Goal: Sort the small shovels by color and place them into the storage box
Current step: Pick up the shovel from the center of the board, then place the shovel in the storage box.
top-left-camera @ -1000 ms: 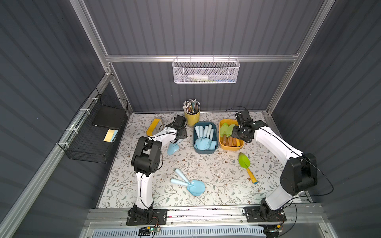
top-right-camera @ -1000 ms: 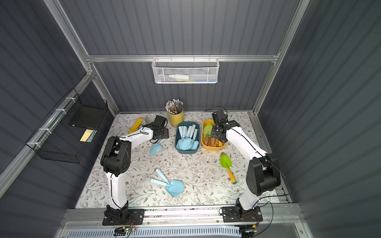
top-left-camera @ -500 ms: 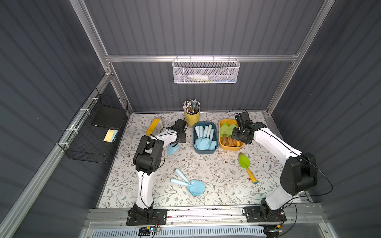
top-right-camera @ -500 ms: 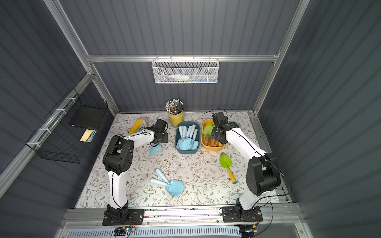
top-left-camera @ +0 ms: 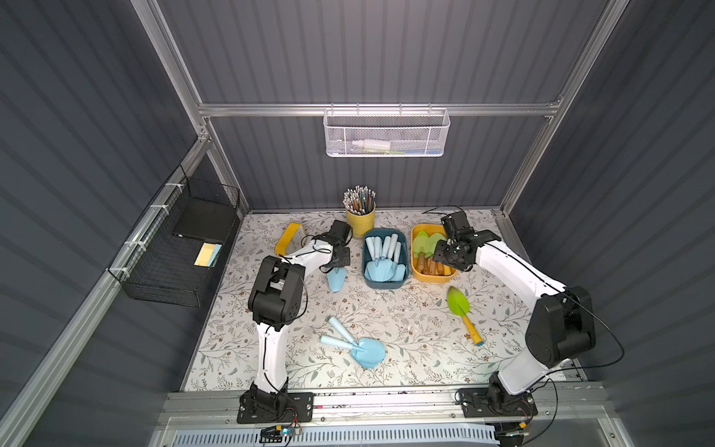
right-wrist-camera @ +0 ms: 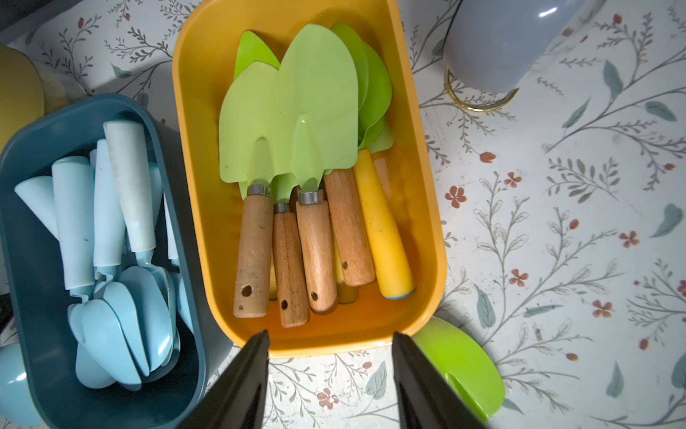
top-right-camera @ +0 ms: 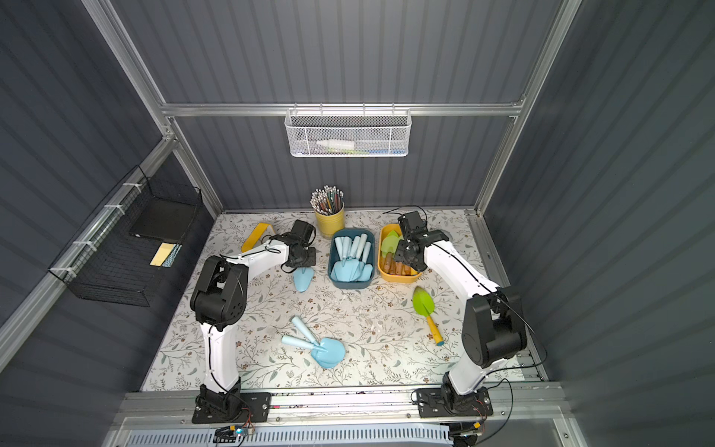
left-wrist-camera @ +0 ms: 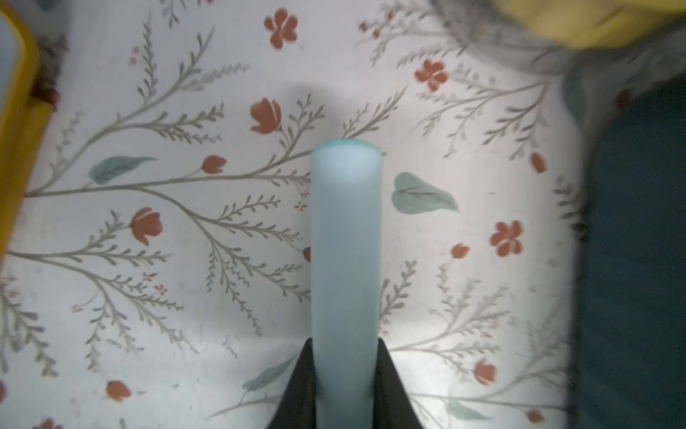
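Two crossed pale blue plastic shovels (top-left-camera: 354,342) and a lime-green, yellow-handled shovel (top-left-camera: 459,305) lie on the floral mat (top-left-camera: 406,329); farther back, the left gripper (left-wrist-camera: 345,345) clamps another pale blue shovel (left-wrist-camera: 346,241) beside the teal plastic box (top-left-camera: 384,285), and the right gripper (right-wrist-camera: 330,336) hangs part-open and empty above the yellow plastic box (right-wrist-camera: 193,111).

Both top views look down from high above the near edge of the table (top-left-camera: 387,309) toward the back wall. They are far enough to hold both arms whole and share nearly the entire scene. The left wrist camera sits close behind the left gripper (left-wrist-camera: 346,343), looking along its fingers (left-wrist-camera: 300,390) at the pale blue shovel (left-wrist-camera: 346,241) pressed between them. The right wrist camera looks past the right gripper (right-wrist-camera: 330,334), fingers (right-wrist-camera: 237,390) apart, onto the yellow box (right-wrist-camera: 200,185) just beyond the fingertips and the blue box (right-wrist-camera: 29,260) beside it. Both boxes also appear in both top views.
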Controlling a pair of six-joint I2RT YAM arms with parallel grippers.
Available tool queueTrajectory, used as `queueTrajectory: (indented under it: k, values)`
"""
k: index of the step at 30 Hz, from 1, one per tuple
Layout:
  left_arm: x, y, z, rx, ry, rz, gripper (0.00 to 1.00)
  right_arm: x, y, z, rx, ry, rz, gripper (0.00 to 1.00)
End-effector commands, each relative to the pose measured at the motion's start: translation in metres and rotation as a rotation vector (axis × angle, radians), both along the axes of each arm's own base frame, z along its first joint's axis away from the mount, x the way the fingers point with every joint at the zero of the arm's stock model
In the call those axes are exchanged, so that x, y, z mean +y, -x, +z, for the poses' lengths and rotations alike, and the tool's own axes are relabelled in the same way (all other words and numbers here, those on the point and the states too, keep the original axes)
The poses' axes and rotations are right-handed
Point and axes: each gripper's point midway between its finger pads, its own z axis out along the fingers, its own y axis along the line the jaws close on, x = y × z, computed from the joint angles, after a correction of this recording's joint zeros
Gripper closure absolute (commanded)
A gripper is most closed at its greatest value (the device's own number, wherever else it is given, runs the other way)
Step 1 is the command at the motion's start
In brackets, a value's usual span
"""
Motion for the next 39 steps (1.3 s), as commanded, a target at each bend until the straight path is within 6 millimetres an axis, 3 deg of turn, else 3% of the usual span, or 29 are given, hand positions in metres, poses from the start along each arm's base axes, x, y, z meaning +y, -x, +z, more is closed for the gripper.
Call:
queueTrajectory:
  k: [1,5,8,13,15,22,32,36,37,39]
  values:
    - [-0.051,0.000,0.101,-0.154,0.076,-0.107,1.00,-0.003,0.002,0.002,-0.004,-0.007,-0.012,0.43]
    - [-0.121,0.019,0.131,-0.181,0.202,-0.262,1.00,-0.005,0.003,0.004,-0.007,-0.004,-0.013,0.43]
    - [-0.160,0.025,0.146,-0.188,0.345,-0.336,1.00,-0.009,0.004,0.007,-0.010,0.002,-0.020,0.43]
    - [-0.184,0.008,0.173,-0.310,0.457,-0.356,1.00,-0.013,0.007,0.011,-0.017,0.004,-0.022,0.43]
    - [-0.188,0.002,0.175,-0.340,0.473,-0.356,1.00,-0.015,0.010,0.012,-0.015,0.007,-0.027,0.43]
    - [-0.201,-0.003,0.123,-0.239,0.497,-0.341,1.00,-0.027,0.028,0.006,0.001,0.008,-0.059,0.43]
    - [-0.192,0.003,0.061,-0.114,0.435,-0.284,0.99,-0.041,0.052,-0.005,0.030,0.004,-0.105,0.43]
    - [-0.191,0.004,0.049,-0.098,0.431,-0.278,0.83,-0.045,0.059,-0.005,0.035,0.004,-0.117,0.43]
    - [-0.191,0.004,0.048,-0.096,0.429,-0.275,0.71,-0.046,0.060,-0.004,0.034,0.002,-0.119,0.43]
    - [-0.189,0.005,0.047,-0.093,0.427,-0.270,0.59,-0.047,0.064,-0.006,0.040,0.004,-0.121,0.42]
